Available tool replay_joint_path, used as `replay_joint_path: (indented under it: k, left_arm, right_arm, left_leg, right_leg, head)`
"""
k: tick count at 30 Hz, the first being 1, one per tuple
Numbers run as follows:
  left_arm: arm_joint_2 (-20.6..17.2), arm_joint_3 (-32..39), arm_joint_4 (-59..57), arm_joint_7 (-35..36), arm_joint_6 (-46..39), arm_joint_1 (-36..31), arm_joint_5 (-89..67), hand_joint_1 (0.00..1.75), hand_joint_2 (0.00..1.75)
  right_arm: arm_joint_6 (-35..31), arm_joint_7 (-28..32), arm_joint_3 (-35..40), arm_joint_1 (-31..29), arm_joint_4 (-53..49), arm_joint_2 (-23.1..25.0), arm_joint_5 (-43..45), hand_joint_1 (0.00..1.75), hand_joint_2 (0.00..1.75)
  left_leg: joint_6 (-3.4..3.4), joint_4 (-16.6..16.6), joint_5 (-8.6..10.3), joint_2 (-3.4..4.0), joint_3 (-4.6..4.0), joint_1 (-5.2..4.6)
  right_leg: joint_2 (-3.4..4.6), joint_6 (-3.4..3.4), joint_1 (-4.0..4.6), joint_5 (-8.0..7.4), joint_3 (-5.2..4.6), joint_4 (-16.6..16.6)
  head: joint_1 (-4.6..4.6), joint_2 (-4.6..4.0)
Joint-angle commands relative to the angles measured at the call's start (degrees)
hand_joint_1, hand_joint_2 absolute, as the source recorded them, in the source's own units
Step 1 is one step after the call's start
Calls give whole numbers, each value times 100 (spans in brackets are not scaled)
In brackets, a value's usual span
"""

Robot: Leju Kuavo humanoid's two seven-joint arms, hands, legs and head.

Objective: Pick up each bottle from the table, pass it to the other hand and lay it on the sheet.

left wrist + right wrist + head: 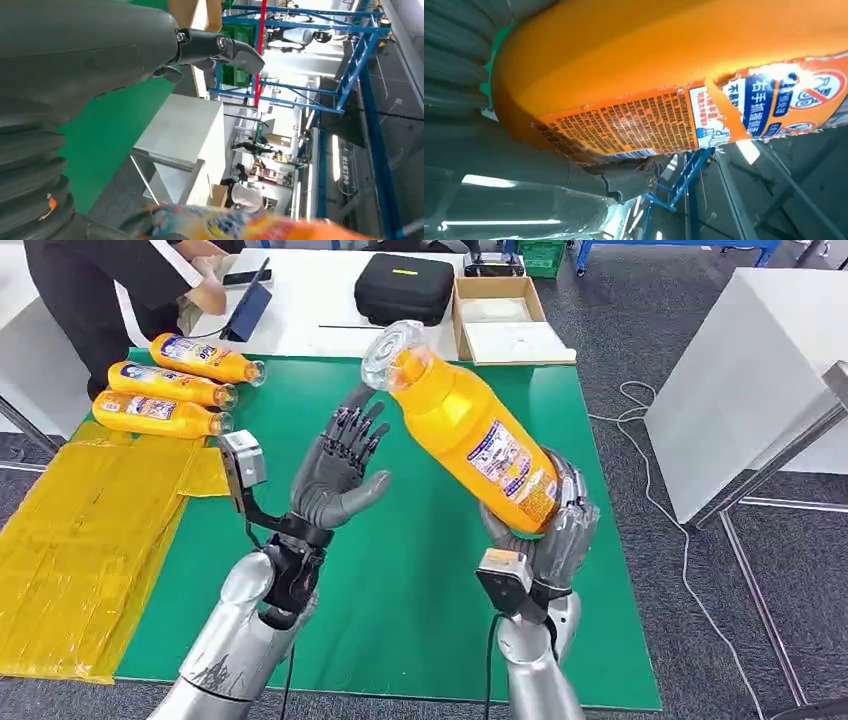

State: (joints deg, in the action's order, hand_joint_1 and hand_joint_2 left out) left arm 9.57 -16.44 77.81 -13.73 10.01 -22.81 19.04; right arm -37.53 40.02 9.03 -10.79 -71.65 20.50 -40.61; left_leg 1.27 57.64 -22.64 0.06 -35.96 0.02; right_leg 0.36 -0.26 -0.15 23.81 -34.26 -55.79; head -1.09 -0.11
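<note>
Over the green desk, your right hand grips the big orange plastic bottle; your left hand waits, fingers spread.

We are in a robotics lab or industrial test hall. We see a grey carpeted floor, white work tables on metal legs, and loose cables trailing across the floor. At the far edge of our green-topped table sit a black equipment case and an open cardboard box. Blue steel racking and green crates stand in a bright hall beyond.
</note>
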Motion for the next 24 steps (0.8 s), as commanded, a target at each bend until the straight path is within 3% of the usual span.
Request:
replay_joint_path:
  k: [1,13,18,24]
  left_arm:
    - [-12,337,-669,-28,-121,-278,-41,0,175]
    - [-101,396,-46,-12,-106,108,126,0,175]
    - [-65,327,32,-24,37,167,182,0,175]
    - [-65,327,32,-24,37,167,182,0,175]
  right_arm:
    - [-247,-2,250,103,-411,-50,42,175,175]
    - [-247,-4,151,-170,626,-50,-162,173,175]
    - [-247,-596,-57,-419,1089,-50,-570,169,175]
    - [-247,-596,-57,-419,1089,-50,-570,169,175]
  left_leg:
    - [-12,-1,-7,-4,21,-3]
    - [-10,-6,-7,9,23,-2]
    - [-9,-5,-5,8,16,-1]
    - [-9,-4,-6,2,19,-2]
  right_leg:
    - [-6,1,-4,9,20,-2]
    - [8,0,-2,3,21,4]
    - [7,0,-2,1,15,3]
    - [0,1,-3,5,19,2]
  head:
    - [2,0]
    - [0,0]
    - [0,0]
    - [0,0]
